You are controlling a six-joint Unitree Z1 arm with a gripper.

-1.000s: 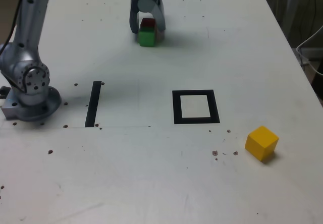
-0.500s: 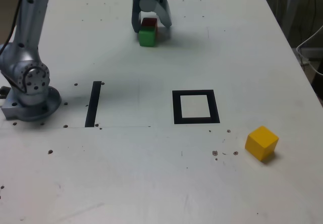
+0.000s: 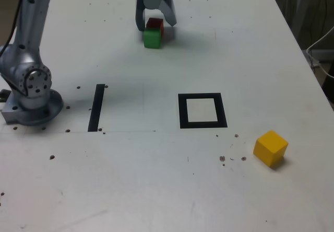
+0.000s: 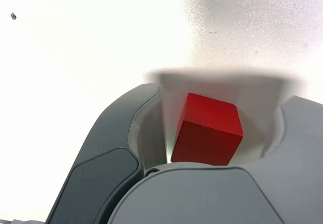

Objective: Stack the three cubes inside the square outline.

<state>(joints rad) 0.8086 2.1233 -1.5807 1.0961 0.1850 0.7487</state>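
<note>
At the top centre of the exterior view, the gripper point(image 3: 154, 24) hangs over a red block point(image 3: 155, 24) resting behind a green block point(image 3: 152, 38). Its jaws are parted, with a gap showing beside the red block point(image 4: 208, 130) in the wrist view, so it seems to straddle rather than clamp. The black square outline point(image 3: 202, 110) sits mid-frame, unfilled. The yellow block point(image 3: 270, 147) waits at lower right, well apart.
</note>
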